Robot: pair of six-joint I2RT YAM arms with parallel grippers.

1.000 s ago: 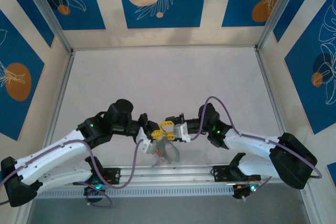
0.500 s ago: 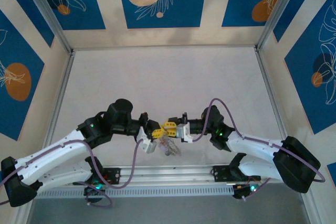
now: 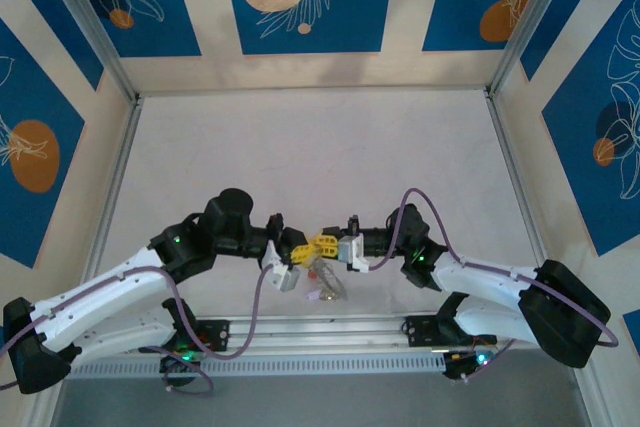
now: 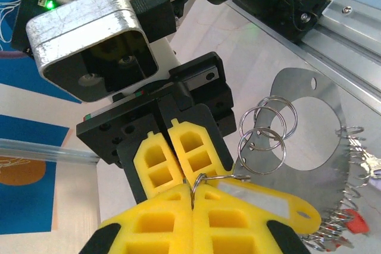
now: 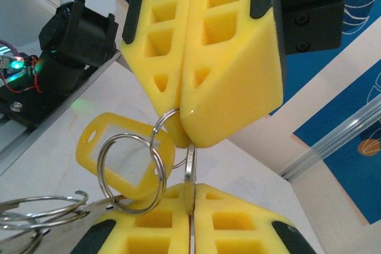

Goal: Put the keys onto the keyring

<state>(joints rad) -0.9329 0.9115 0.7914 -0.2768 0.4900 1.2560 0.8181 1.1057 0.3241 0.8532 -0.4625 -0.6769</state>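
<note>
Closing is nearly done on the right gripper (image 3: 328, 241). Its jaws were apart a second ago. Now its yellow pads (image 5: 238, 225) are almost together on a small split ring (image 4: 200, 178), with the wire edge-on between them in the right wrist view.

Left gripper (image 3: 312, 245) is clamped on the same split ring from the other side, so the two sets of fingertips meet nose to nose.

Hanging off that ring, in order:
- a yellow tag (image 4: 262, 204)
- a short chain of bigger rings (image 4: 265, 135)
- a grey metal plate (image 4: 315, 147)

At the plate's far edge is a run of wire loops (image 4: 348, 147) with a red key head (image 4: 357, 224). Can't tell if that wire is the big hoop, and the other keys are too small to pick out.

From above, the bunch (image 3: 322, 285) dangles just below the grippers, over the near edge of the table (image 3: 300, 147).

My read: the two-handed hold is nearly set, probably to pry the ring open for threading. No key is lined up yet. Risk: the thin wire slips between the pads.
</note>
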